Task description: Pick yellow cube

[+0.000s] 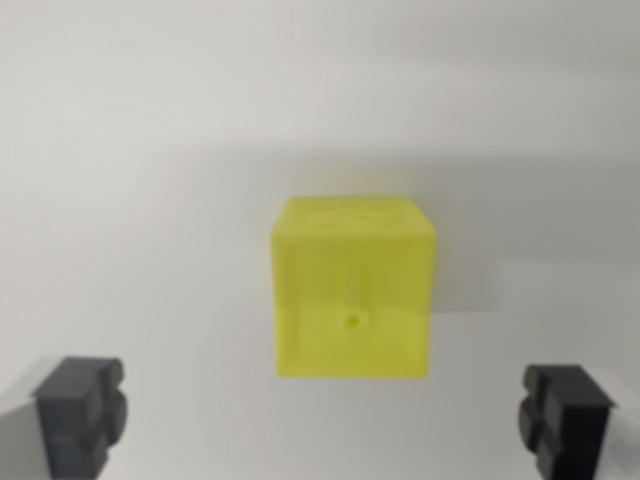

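My fingers spread wide either side of the yellow cube; I should centre, then descend squarely.

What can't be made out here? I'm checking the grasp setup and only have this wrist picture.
- Yellow cube: far side and underside hidden by its own body; the picture is blurred, so the small mark on its front stays unclear.
- Gripper: only two dark fingertips show; the bottom edge cuts off the rest.
- White surface: its edges lie outside the frame.
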Available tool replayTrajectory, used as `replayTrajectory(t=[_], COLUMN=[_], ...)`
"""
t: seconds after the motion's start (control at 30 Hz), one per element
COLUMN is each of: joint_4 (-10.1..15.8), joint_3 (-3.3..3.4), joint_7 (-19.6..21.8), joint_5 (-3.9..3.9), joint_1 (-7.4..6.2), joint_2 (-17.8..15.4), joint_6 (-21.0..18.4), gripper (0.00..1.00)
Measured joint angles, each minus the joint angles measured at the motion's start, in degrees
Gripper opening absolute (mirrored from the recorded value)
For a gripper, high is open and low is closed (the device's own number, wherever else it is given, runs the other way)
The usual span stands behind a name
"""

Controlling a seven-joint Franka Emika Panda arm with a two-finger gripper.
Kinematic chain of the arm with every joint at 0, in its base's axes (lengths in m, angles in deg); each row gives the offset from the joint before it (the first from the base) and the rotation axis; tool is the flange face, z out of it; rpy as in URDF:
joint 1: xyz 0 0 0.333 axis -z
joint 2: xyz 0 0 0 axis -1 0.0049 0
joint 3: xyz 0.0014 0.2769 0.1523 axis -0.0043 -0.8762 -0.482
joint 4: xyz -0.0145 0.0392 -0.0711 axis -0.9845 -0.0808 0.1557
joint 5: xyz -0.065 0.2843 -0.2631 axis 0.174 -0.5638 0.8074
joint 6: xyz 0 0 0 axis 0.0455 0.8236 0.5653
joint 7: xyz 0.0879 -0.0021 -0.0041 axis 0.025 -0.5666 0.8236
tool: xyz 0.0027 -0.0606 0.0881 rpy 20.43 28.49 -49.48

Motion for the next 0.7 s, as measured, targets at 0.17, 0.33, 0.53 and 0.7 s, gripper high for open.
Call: replayTrajectory(t=[0.17, 0.33, 0.53, 0.7], joint_4=[0.18, 0.29, 0.33, 0.3], joint_3=[0.0, -0.01, -0.02, -0.02], joint_7=[-0.95, -1.92, -3.13, -3.82], joint_5=[-0.35, -0.73, -1.24, -1.56], joint_1=[0.28, 0.56, 0.88, 1.04], joint_2=[1.45, 2.95, 4.81, 5.94], joint_6=[1.56, 3.11, 4.92, 5.98], gripper=[1.0, 1.0, 1.0, 1.0])
